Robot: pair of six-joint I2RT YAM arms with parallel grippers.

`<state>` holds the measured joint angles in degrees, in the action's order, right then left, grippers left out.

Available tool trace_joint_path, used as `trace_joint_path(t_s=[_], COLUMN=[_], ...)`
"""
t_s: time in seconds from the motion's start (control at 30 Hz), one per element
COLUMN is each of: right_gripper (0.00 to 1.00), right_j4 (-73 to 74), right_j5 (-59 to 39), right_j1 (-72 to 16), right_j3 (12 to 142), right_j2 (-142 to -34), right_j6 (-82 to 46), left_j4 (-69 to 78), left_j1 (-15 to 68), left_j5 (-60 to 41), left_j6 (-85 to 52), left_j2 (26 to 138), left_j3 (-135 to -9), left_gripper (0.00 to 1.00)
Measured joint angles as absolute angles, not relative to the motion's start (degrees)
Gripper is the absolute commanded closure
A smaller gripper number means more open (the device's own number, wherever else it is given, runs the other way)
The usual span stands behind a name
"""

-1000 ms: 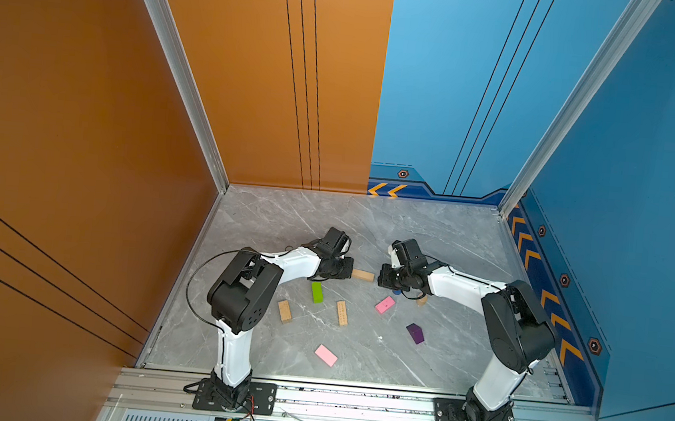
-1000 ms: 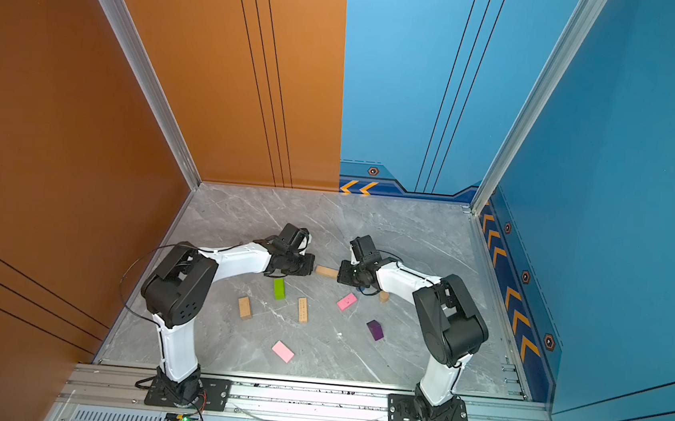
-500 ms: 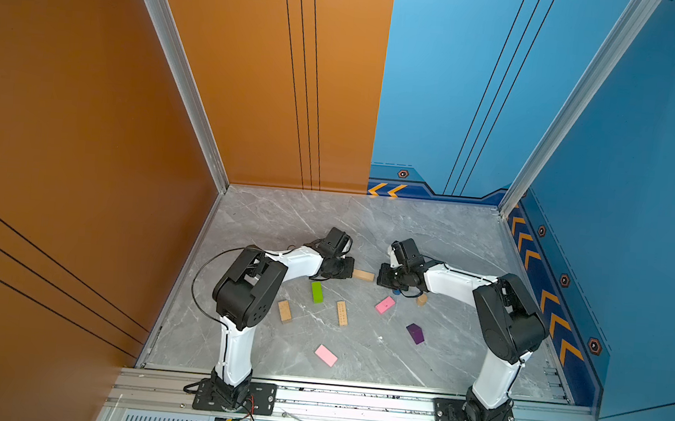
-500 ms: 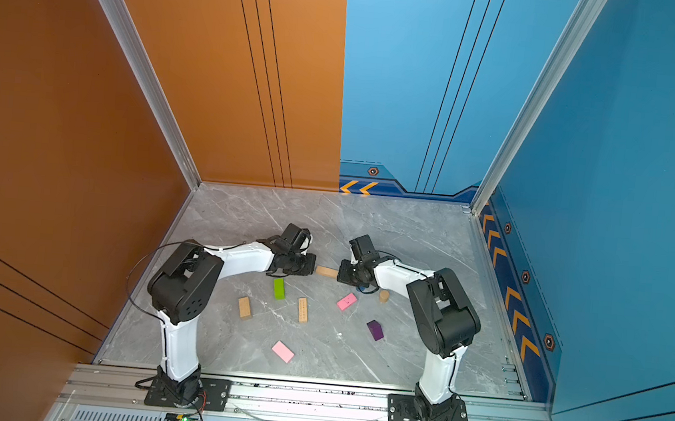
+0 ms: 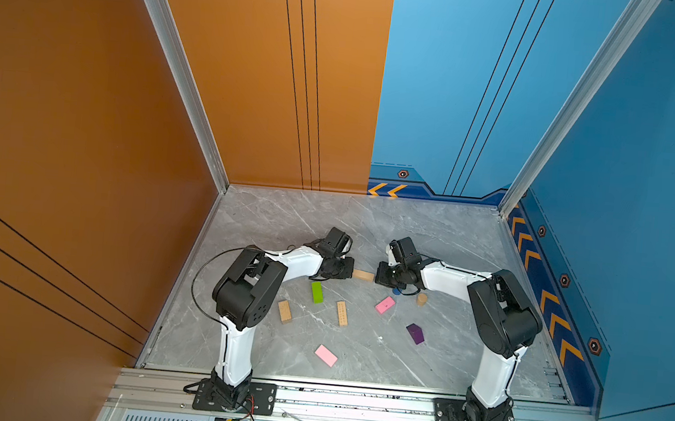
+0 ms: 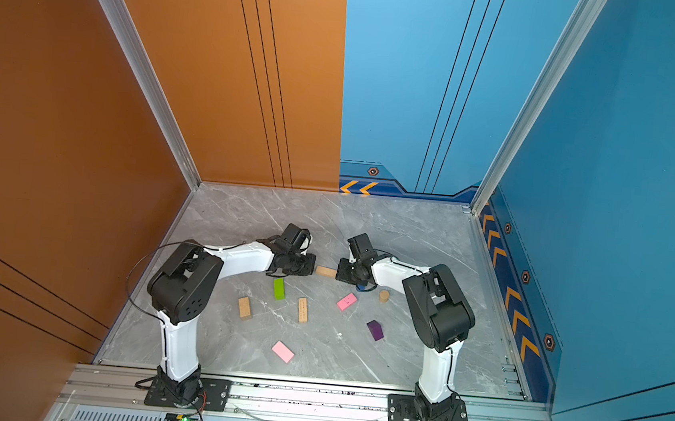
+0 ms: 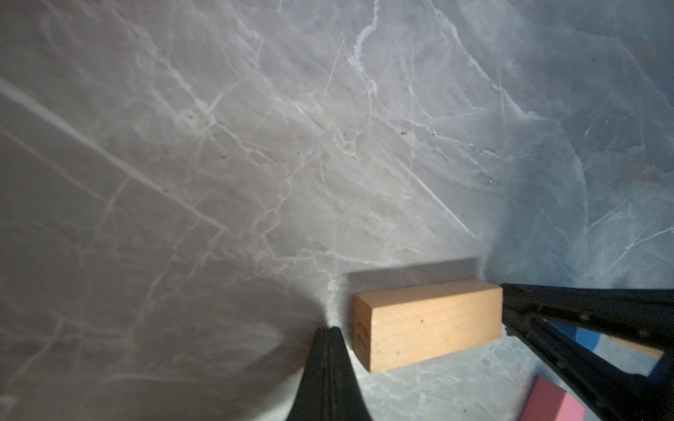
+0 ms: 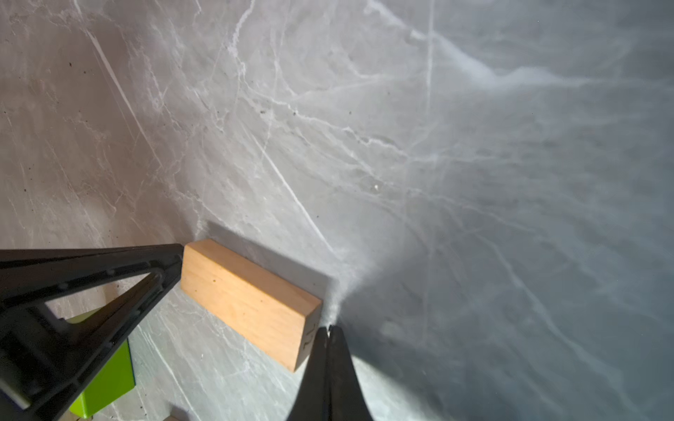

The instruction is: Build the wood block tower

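Block of tan wood lies between left claw and right claw, both pinched closed and empty.

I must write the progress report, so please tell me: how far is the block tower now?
Done: nothing; no block lies on another. In hand: the shut left end effector and shut right end effector flank the ends of one tan bar, neither gripping it. Remaining: all stacking; the lime-green bar, a pink slab, the purple block and the tan cylinder lie scattered.
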<state>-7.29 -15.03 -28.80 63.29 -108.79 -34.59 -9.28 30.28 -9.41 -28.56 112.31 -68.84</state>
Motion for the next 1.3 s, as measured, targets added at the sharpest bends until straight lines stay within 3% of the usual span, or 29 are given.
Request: trace_joint_path(t_s=[1.3], right_gripper=[1.0], right_j4=[-7.29], right_j5=[-15.27], right_j1=[-28.8], right_j3=[65.76], right_j2=[-111.18], right_j6=[-34.61], left_j4=[-10.55], left_j1=[30.02], left_j5=[-9.39], left_j6=[-28.56], left_j2=[111.96], left_j3=[-68.84], left_gripper=[1.0])
